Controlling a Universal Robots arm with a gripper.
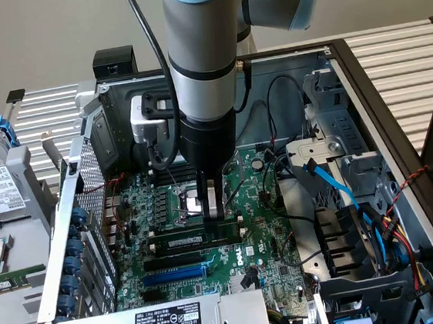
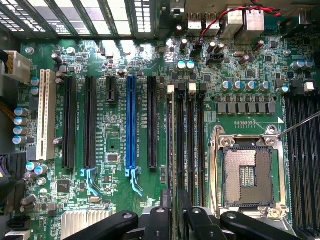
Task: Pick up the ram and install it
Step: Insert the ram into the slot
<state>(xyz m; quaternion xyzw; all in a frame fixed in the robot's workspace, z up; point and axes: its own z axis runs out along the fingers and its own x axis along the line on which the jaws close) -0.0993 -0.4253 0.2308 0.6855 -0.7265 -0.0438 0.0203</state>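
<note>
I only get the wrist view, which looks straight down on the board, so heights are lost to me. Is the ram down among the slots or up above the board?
Observer: Down at board level. In the exterior view the ram stands on edge between the processor socket and the blue slot, with its labelled side facing the camera.
Operator: And where does the gripper sit relative to it?
Observer: The gripper hangs straight above the ram, toward the ram's end on the exterior view's right. I cannot tell whether it touches the ram.
</note>
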